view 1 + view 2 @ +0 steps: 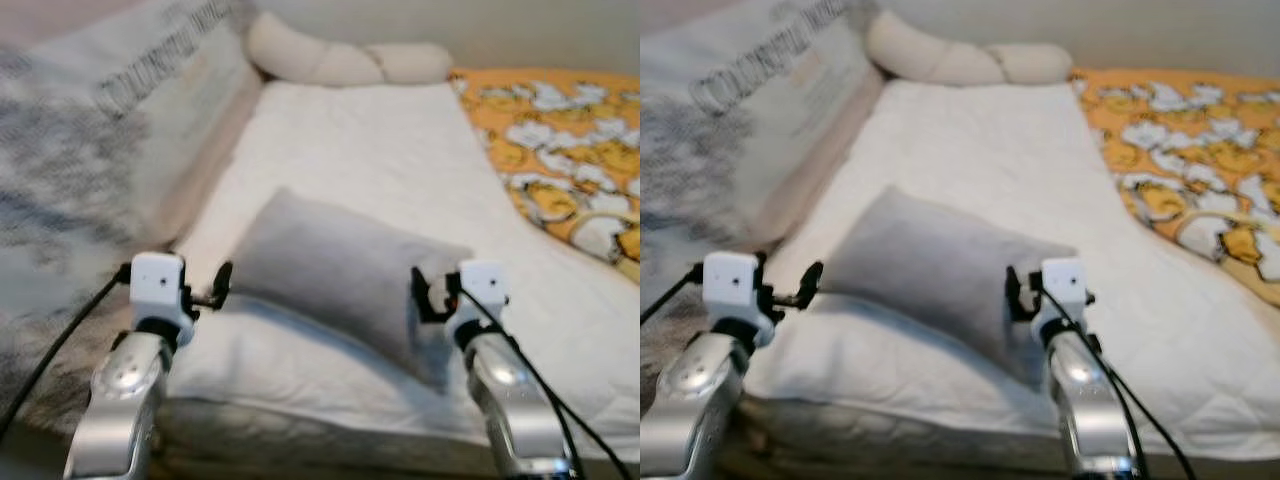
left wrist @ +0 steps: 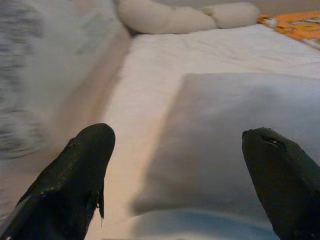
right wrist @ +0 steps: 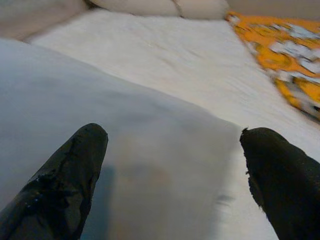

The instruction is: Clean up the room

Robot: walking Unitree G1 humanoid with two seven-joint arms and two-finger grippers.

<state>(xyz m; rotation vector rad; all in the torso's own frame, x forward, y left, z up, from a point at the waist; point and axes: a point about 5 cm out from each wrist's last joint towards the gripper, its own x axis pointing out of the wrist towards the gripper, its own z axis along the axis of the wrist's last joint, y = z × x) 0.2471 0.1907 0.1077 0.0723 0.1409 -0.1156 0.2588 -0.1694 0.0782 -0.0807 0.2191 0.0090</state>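
A white quilted bed [image 1: 380, 150] fills the room ahead, with a grey patterned blanket [image 1: 60, 180] heaped along its left side; dark lettering on it is too blurred to read. A long cream bolster [image 1: 340, 58] lies at the far end, an orange cartoon-print cover [image 1: 570, 150] on the right. The grey pillow [image 1: 340, 270] lies near, between both grippers. Left gripper [image 2: 177, 165] and right gripper [image 3: 172, 170] gape wide, holding nothing

i see a grey pillow [image 1: 340, 272], soft and rectangular, lying flat and skewed on the white bed [image 1: 380, 140] near its foot edge, one corner pointing toward the bed's left side. it sits between my two arms, its cover smooth and lightly creased.
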